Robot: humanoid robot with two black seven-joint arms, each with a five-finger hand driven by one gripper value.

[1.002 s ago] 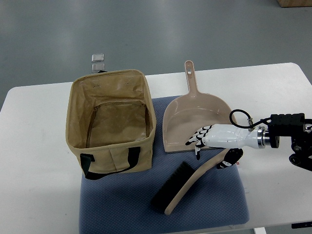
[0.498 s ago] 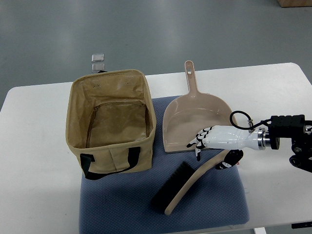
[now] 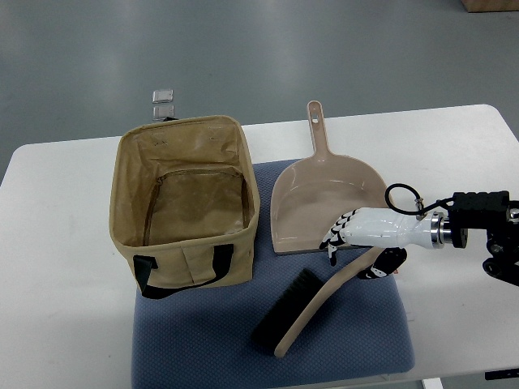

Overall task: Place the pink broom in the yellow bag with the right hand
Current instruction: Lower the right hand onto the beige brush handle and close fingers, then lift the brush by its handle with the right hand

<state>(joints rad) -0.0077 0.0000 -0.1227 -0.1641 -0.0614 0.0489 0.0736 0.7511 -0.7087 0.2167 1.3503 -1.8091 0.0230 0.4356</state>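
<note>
My right hand (image 3: 350, 232) is over the broom (image 3: 312, 305) handle's top end, fingers loosely spread, nothing held. Looks light, rigid — I'd grip mid-handle, not bristles.

- A bag (image 3: 185, 207) stands at the mat's (image 3: 357, 340) ten o'clock corner.
- A dustpan (image 3: 320, 198) lies at the bag's three o'clock.
- A broom (image 3: 312, 306) lies on the mat at the dustpan's six o'clock.
- The right hand (image 3: 357, 235) hangs over the broom's handle end.
</note>
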